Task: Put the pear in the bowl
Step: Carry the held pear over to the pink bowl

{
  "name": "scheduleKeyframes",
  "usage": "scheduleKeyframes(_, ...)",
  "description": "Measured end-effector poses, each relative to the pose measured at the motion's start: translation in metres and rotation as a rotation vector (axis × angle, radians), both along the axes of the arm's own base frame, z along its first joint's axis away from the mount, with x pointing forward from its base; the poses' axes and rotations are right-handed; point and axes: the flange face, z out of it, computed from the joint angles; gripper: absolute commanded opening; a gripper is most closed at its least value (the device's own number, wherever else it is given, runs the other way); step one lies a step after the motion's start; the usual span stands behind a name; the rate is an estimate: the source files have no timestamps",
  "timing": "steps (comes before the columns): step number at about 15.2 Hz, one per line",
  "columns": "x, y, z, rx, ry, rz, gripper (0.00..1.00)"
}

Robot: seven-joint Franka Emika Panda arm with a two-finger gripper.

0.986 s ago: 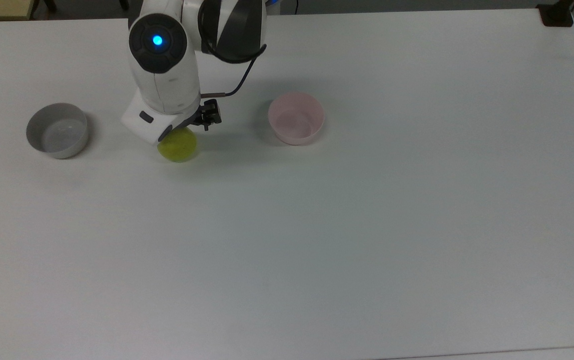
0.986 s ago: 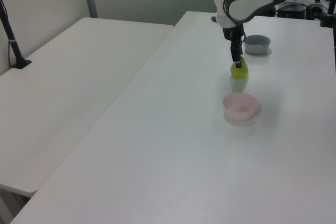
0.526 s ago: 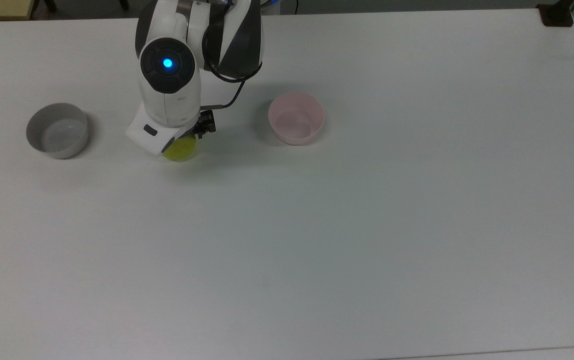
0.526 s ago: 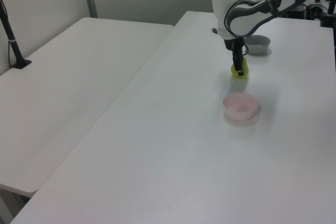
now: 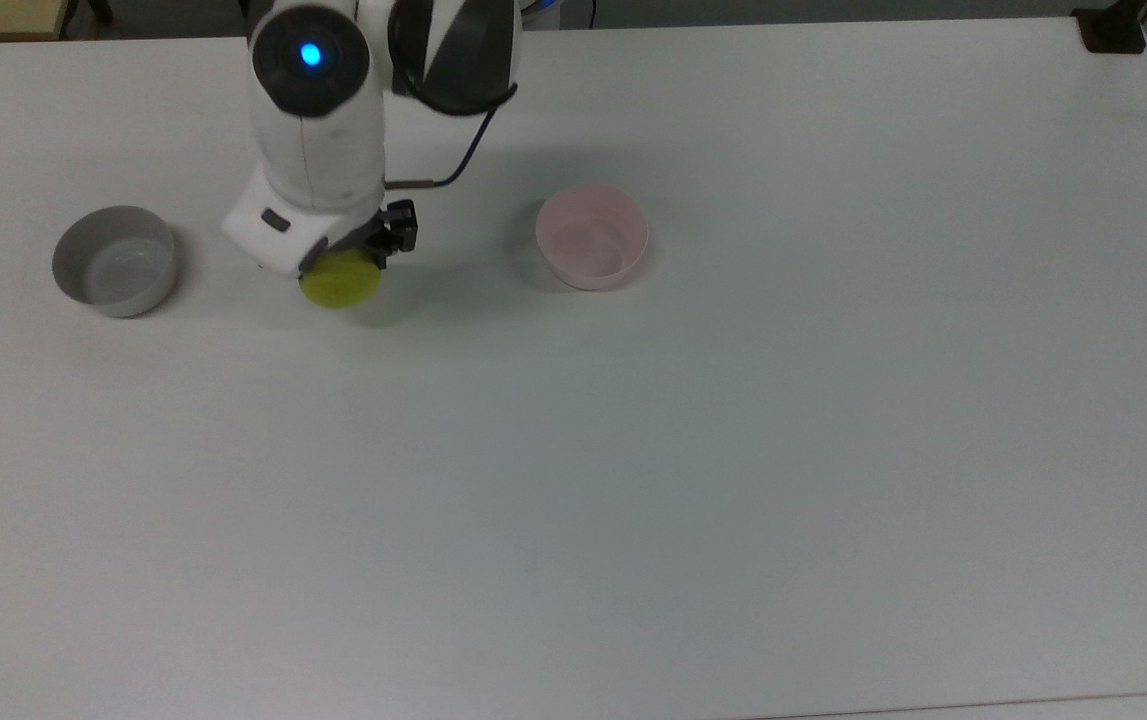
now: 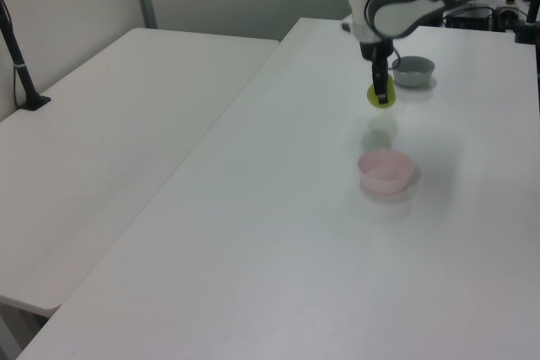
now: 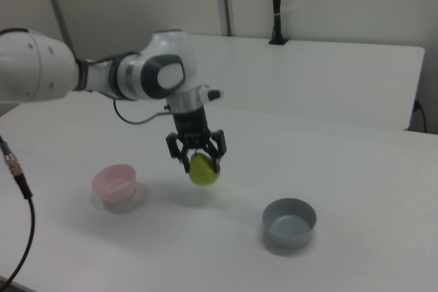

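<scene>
The end effector (image 7: 197, 158) is pinching the pear (image 7: 203, 170) between its two dark fingers (image 7: 217, 150), which are closing on the fruit from either side. The pear is hanging clear of the white surface (image 5: 633, 450); in the left view the pear (image 6: 380, 95) is sitting above its own faint shadow on the surface, and in the right view a gap is showing beneath it.

In the top view the pear (image 5: 340, 279) is lying between the two bowls, with the arm's white wrist covering its upper part. The pink bowl (image 5: 592, 237) is standing well apart toward the top view's right, upright and holding nothing. The grey bowl (image 5: 115, 260) is standing toward the top view's left, also upright.

In the right view the pink bowl (image 7: 116, 184) is resting at the right view's left and the grey bowl (image 7: 289, 221) at the right view's right.
</scene>
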Motion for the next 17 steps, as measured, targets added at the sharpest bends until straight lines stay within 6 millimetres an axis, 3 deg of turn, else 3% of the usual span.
scheduleKeyframes(1, -0.004, 0.001, 0.024, 0.014, -0.024, -0.007, 0.29)
scheduleKeyframes(4, -0.014, 0.009, 0.071, 0.060, -0.066, -0.018, 0.30)
scheduleKeyframes(6, -0.020, 0.032, 0.092, 0.089, -0.061, -0.003, 0.31)
scheduleKeyframes(8, -0.025, 0.070, 0.098, 0.108, -0.039, 0.015, 0.32)
scheduleKeyframes(13, -0.040, 0.188, 0.092, 0.096, 0.003, 0.088, 0.35)
scheduleKeyframes(15, -0.045, 0.213, 0.088, 0.090, 0.009, 0.105, 0.36)
scheduleKeyframes(17, -0.046, 0.223, 0.075, 0.082, 0.031, 0.116, 0.36)
